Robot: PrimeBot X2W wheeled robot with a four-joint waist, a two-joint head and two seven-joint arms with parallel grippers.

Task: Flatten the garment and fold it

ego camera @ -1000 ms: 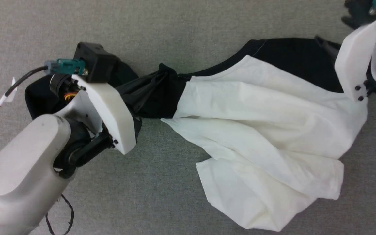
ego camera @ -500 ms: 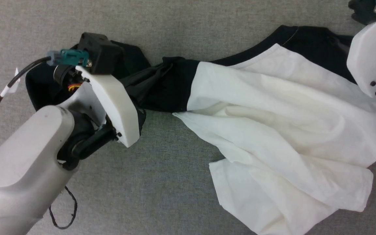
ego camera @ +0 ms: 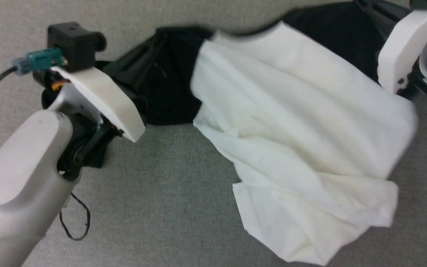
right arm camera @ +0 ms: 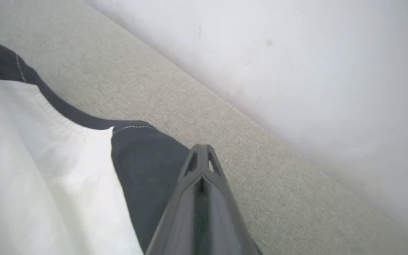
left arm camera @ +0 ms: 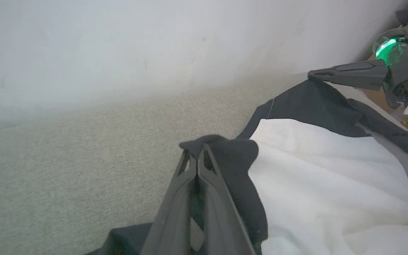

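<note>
Over the last second the right end effector (right arm camera: 199, 152) has gone from wide open to fully closed. The garment (ego camera: 291, 111) now sits closer to the far edge of the grey surface (ego camera: 169, 200), where it meets the white wall (left arm camera: 119, 46), though part of that shift may be the head camera's own.

The right jaws pinch the black shoulder cloth (ego camera: 332, 40) near the neckband seam. The left end effector (left arm camera: 197, 150) is shut tight too, with a fold of the other black sleeve (ego camera: 161, 81) bunched over its tips. The shirt is thus gripped at both upper ends. Its white torso sags between them, and the hem lies crumpled on the surface toward the near edge.

This hold looks meant for flattening. With both shoulders gripped, the arms can pull apart and drag the shirt so the torso spreads out. The torso is blurred in the head view, so it is probably moving. Folding has not begun, and the body is creased and doubled at the hem.
</note>
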